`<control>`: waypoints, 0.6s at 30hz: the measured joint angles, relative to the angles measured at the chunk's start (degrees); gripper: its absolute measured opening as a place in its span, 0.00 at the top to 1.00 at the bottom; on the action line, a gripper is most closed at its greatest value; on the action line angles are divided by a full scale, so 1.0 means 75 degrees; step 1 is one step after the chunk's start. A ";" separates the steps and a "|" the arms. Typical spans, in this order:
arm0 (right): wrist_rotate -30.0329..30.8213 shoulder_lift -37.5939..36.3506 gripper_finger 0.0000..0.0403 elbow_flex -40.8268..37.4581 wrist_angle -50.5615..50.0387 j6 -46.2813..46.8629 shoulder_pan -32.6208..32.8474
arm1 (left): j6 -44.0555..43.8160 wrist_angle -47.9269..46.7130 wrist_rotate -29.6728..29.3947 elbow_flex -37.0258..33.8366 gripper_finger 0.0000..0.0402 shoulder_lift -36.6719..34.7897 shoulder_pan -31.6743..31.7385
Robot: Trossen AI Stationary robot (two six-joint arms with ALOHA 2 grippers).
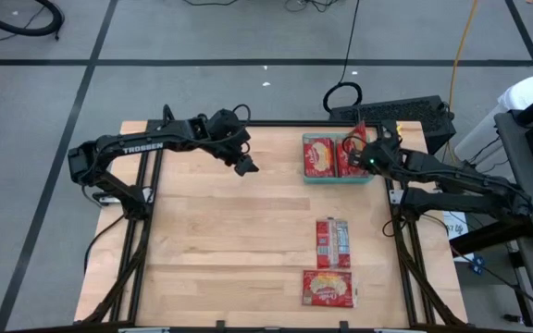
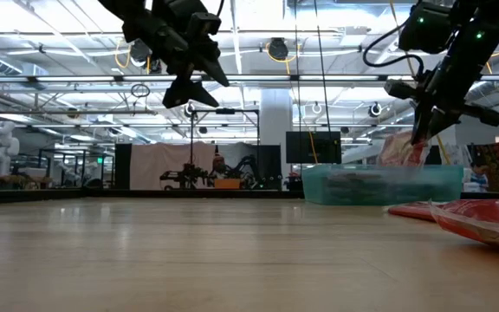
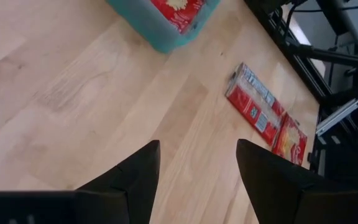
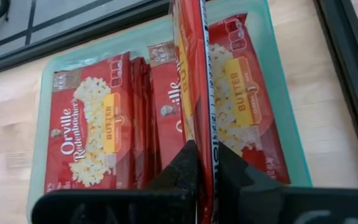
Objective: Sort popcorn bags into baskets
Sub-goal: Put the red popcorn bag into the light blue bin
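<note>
Right claw (image 4: 205, 163) pinches a popcorn bag (image 4: 194, 81) edge-up over the packed basket (image 4: 278, 93).

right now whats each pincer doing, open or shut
Left pincer: open, empty, above bare wood table.
Right pincer: shut on a flat red popcorn bag, held on edge over the shallow teal plastic basket.

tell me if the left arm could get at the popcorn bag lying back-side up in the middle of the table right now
Probably yes. The left gripper hangs open and empty above bare wood, and the back-up bag lies flat with nothing on it. The right gripper is busy over the basket, shut on a packet.
</note>
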 joint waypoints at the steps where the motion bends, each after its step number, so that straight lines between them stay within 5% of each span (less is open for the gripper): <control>1: 0.0017 0.0000 0.97 -0.0003 -0.0003 0.0000 0.0000 | -0.0025 0.0003 -0.0011 0.0000 0.47 0.0000 0.0000; 6: 0.0201 0.0000 0.94 -0.0003 -0.0013 0.0000 0.0000 | -0.0026 0.0001 -0.0019 0.0000 0.47 0.0000 0.0000; 18: 0.0019 -0.0029 0.67 0.0323 -0.0709 0.0436 -0.0003 | -0.0036 -0.0003 -0.0019 0.0000 0.47 0.0000 0.0000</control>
